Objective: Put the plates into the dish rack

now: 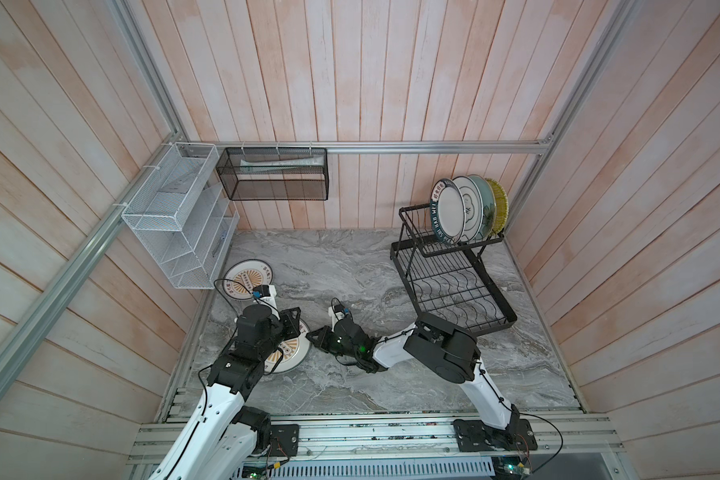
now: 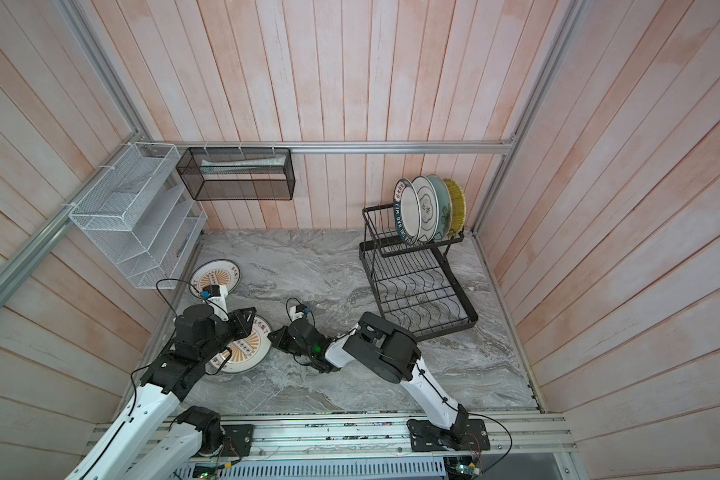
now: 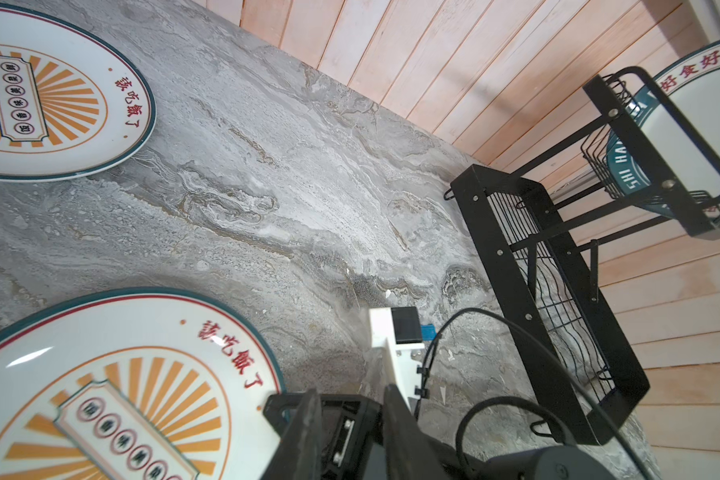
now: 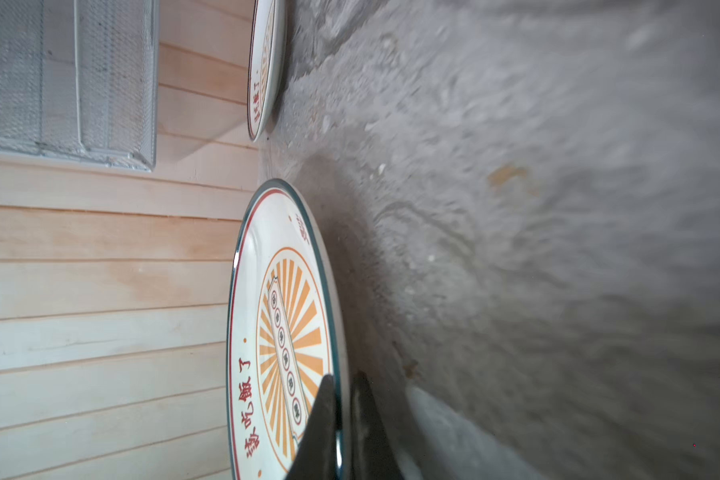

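Six plates (image 1: 449, 210), one dish rack (image 1: 454, 286), two baskets (image 1: 275, 174).

Mock kitchen in a lab: marble-look counter (image 1: 350, 270); plank walls (image 1: 350, 83); aluminium frame (image 1: 391, 146); dish rack (image 1: 454, 286); robot arms (image 1: 441, 349)

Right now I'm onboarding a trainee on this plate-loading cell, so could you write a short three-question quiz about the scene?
1. How many plates stand in the dish rack's upper basket?
2. True or false: a plate sits in the lower tray.
3. The right gripper's fingers pinch: A the near sunburst plate's rim, B the white mesh shelf, C the rack's frame?
Key: 1 four; 2 false; 3 A.
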